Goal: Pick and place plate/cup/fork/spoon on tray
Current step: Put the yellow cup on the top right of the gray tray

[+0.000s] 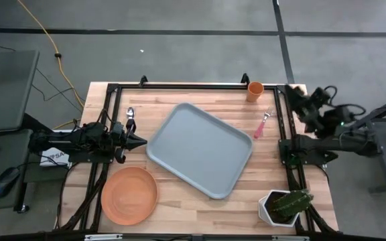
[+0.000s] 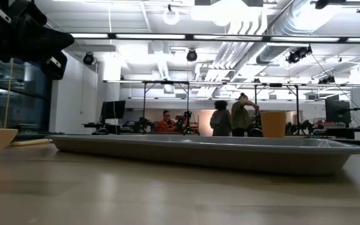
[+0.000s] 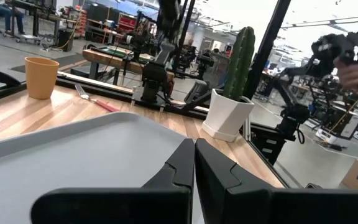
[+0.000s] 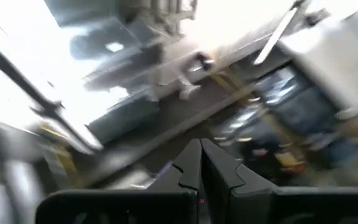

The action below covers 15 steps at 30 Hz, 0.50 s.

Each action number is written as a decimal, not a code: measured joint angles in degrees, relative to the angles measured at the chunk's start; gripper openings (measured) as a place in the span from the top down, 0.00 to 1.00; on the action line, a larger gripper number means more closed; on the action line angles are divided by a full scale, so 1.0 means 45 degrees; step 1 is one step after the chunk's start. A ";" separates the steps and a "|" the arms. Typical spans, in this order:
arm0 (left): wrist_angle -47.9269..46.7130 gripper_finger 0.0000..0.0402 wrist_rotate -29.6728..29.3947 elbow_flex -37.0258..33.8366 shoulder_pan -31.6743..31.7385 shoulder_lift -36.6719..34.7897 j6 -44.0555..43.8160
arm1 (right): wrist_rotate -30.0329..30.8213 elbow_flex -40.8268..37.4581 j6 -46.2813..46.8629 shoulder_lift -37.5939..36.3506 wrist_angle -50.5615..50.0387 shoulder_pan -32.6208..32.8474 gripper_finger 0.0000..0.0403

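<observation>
The grey-blue tray lies askew at the table's middle. The orange plate rests on the table near the front left. The orange cup stands at the far edge, right of the middle. The pink-handled fork lies right of the tray. The spoon lies left of the tray, beside my left arm. My left gripper is shut and empty, pointing at the tray's left edge; its shut fingers show in the left wrist view. My right gripper is shut and empty, and its arm is folded at the table's right edge.
A white pot with a green cactus stands at the front right corner. Black frame rails run along the table's far, left and right sides. People stand in the room beyond the table.
</observation>
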 joint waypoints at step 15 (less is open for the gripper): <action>0.0001 1.00 0.0000 0.0002 0.0004 0.0000 0.0000 | 0.4964 0.7663 0.1315 0.5802 -1.3375 -0.0008 1.00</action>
